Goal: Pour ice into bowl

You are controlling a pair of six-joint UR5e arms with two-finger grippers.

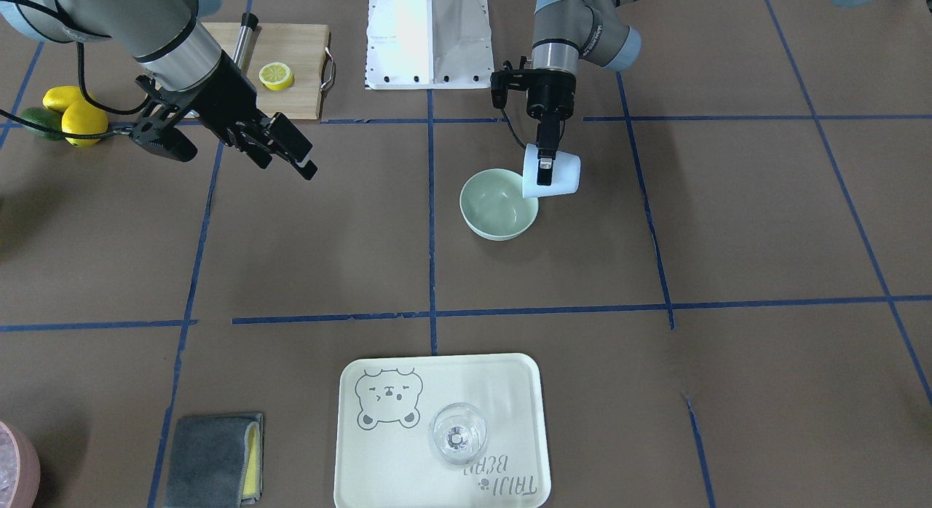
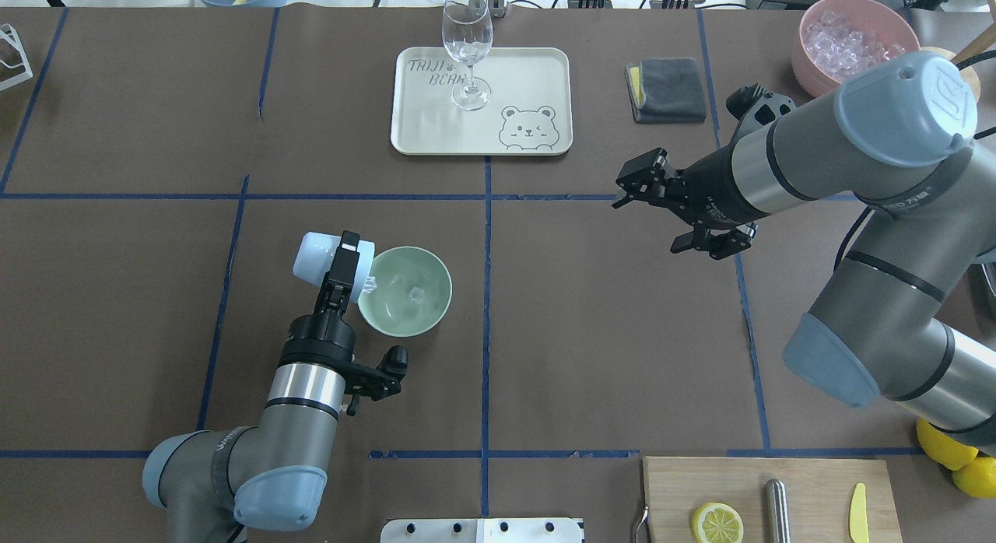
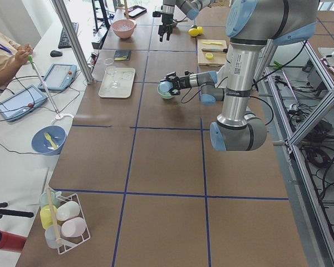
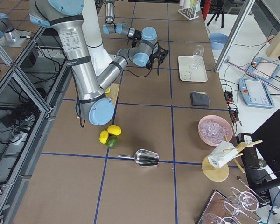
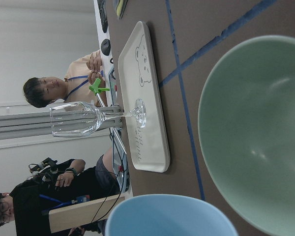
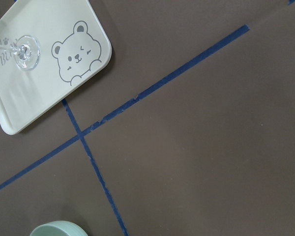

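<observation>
Ice [image 2: 417, 296] looks hard, slippery and light: pour it, don't pinch it. Left tool [image 2: 347, 257] is clamped on the tipped cup [image 2: 313, 256] beside the bowl [image 2: 444, 282]; right tool [image 2: 622, 191] is apart.

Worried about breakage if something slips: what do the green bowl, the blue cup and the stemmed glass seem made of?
The bowl: opaque mint, smooth with soft glossy highlights; glazed ceramic or melamine, I cannot tell which. The cup: opaque pale blue, duller sheen; likely plastic. The stemmed glass: see-through with sharp glints; glass, possibly clear plastic.
</observation>
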